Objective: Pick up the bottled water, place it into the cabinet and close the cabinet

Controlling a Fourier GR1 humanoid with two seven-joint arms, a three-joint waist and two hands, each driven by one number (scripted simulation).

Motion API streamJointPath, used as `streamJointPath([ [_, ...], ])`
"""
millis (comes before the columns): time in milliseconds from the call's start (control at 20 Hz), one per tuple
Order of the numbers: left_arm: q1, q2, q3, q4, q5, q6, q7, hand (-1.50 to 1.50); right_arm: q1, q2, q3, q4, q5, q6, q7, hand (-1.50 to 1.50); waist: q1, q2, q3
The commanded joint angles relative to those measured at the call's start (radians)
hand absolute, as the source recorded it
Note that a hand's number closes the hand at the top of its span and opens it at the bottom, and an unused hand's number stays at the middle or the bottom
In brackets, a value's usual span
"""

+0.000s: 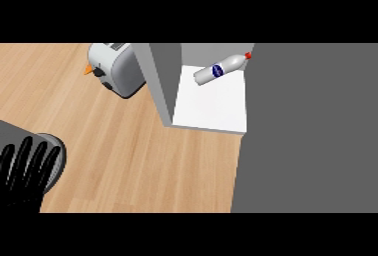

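Bottled water (221, 69) lying on cabinet shelf (214, 107); left hand (26, 167) lower left, fingers straight, empty

The bottled water (221, 69) lies on its side in the cabinet (214, 107), at the back of its floor, cap toward the right. An upright panel (164, 85) bounds the cabinet's left side, and the toaster (118, 67) stands on the bench (140, 155) just left of it. The left hand (26, 167) shows at the lower left edge (fingers up, overlapping a grey object in view).
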Motion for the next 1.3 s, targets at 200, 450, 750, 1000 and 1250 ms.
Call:
streamJointPath([
  [200,0.019,0.058,0.050,0.001,0.036,-0.095,0.001,-1.50,-0.161,-0.002,0.201,-0.039,0.035,0.033,0.155,1.50,0.069,0.021,-0.003],
  [450,0.022,0.086,0.053,-0.009,0.035,-0.125,0.014,-1.50,-0.241,-0.016,0.177,-0.012,0.031,0.025,0.190,1.50,0.112,0.027,-0.006],
  [750,0.012,0.096,0.058,-0.002,0.043,-0.142,0.023,-1.50,-0.352,-0.081,0.134,-0.016,0.054,0.064,0.213,-1.50,0.153,0.028,-0.013],
  [1000,0.005,0.119,0.073,-0.003,0.054,-0.161,0.036,-1.50,-0.441,-0.092,0.110,-0.019,0.035,0.058,0.225,1.50,0.161,0.024,-0.014],
  [1250,0.005,0.123,0.084,0.002,0.063,-0.164,0.039,-1.50,-0.498,-0.088,0.119,0.005,0.018,0.044,0.272,1.50,0.154,0.024,-0.014],
])
